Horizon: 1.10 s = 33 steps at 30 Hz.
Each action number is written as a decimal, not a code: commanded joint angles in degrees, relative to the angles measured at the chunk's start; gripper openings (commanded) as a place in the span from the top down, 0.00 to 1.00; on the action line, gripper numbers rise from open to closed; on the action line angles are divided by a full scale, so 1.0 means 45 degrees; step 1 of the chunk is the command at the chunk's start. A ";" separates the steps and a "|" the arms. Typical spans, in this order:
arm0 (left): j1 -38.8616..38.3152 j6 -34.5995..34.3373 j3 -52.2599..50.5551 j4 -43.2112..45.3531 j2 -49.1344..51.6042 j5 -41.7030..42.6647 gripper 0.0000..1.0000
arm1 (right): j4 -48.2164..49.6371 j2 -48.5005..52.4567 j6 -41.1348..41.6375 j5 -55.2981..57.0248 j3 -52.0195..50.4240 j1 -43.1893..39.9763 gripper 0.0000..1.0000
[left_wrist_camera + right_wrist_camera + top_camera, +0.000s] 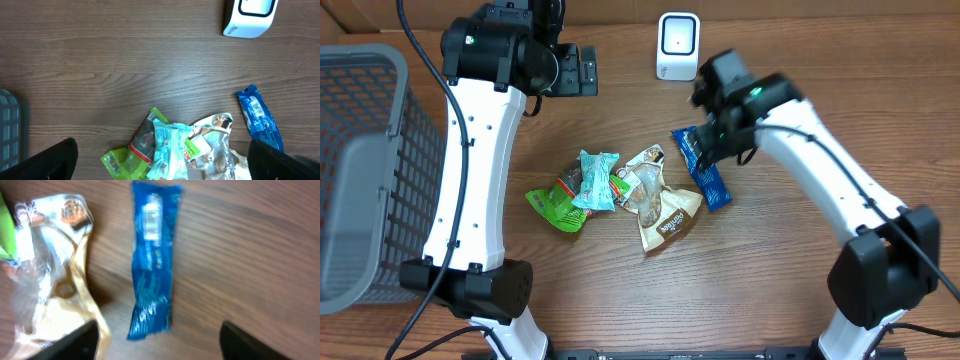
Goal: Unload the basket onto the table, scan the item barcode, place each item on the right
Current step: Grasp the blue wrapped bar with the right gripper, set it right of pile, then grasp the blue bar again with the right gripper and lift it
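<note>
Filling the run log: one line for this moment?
right tool: open, above blue packet | blue packet: flat on table, barcode up, not held | left tool: open, empty | scanner: apart from both tools

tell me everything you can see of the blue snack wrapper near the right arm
The blue wrapper is a long, narrow, glossy plastic packet, slightly crinkled, with crimped ends. A white barcode patch sits near one end, facing up; the other print is too blurred to read. It lies flat on the wooden table beside the beige pouch, with a strip of bare wood between them. Nothing grips it: the right gripper hangs open above it.
</note>
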 commanded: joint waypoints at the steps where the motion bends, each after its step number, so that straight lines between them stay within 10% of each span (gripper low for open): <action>1: 0.0058 0.0005 0.0039 0.0015 0.0160 -0.0160 0.00 | -0.0699 -0.0423 0.1112 -0.1234 0.1273 -0.1093 0.17; 15: 0.0049 0.0000 0.0039 0.0015 0.0160 -0.0160 0.00 | 0.2667 -0.0384 -0.0874 -0.6470 -0.3857 -0.2832 0.18; 33: 0.0039 0.0000 0.0039 0.0019 0.0165 -0.0155 0.00 | 0.7796 -0.0379 -0.0379 -0.5707 -0.7941 -0.2263 0.26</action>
